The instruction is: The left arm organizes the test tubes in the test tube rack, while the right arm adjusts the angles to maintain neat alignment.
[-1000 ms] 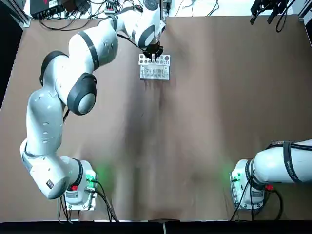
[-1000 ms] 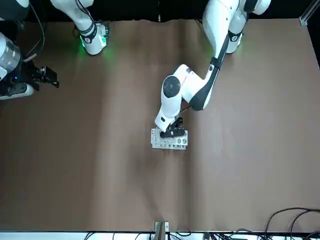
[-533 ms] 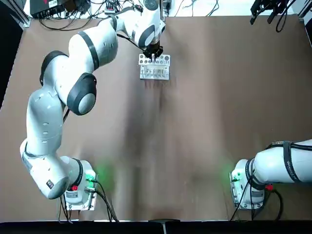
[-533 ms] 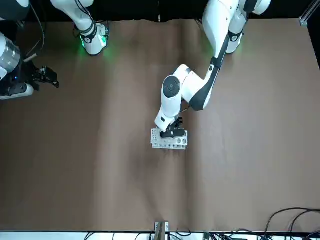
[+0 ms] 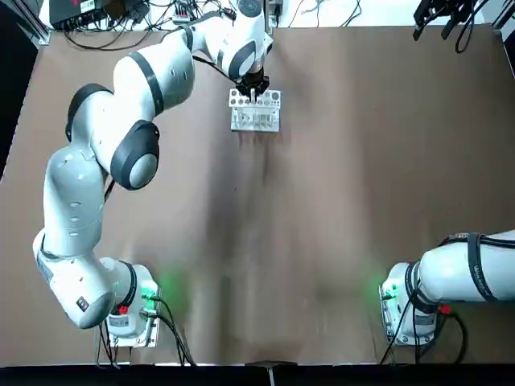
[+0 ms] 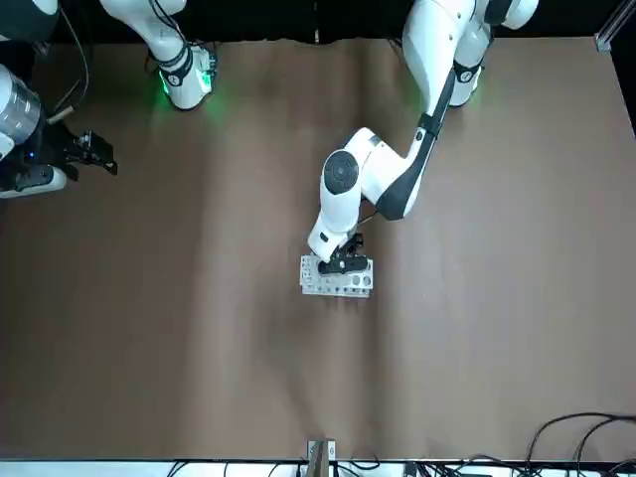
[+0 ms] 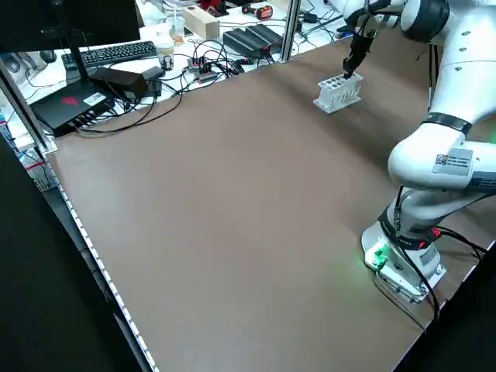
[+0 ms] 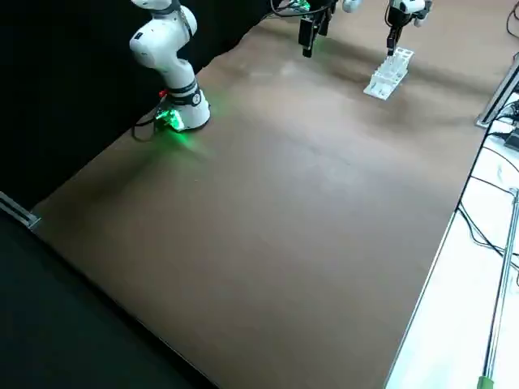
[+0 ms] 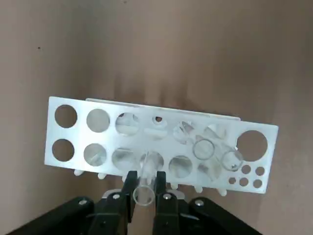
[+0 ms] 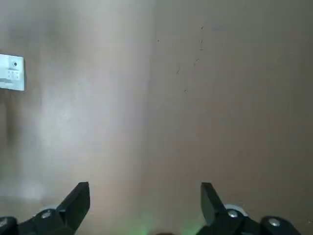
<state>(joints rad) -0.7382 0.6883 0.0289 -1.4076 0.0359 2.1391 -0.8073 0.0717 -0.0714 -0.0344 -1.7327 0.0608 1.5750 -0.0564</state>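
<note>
shows a wide brown table under both arms. reaches across it with the big white left arm, down to the white test tube rack. holds the right arm out at the robot's right side, well apart from the rack, with the right gripper up over the table, fingers wide open. has the test tube rack on the far part of the table, about midway from side to side, with two rows of round holes on top. pinches one clear test tube in the left gripper, fingers closed on it, right over the rack. can't tell how deep it goes. has two more clear tubes in the rack, side by side, near the end with the little holes.
</note>
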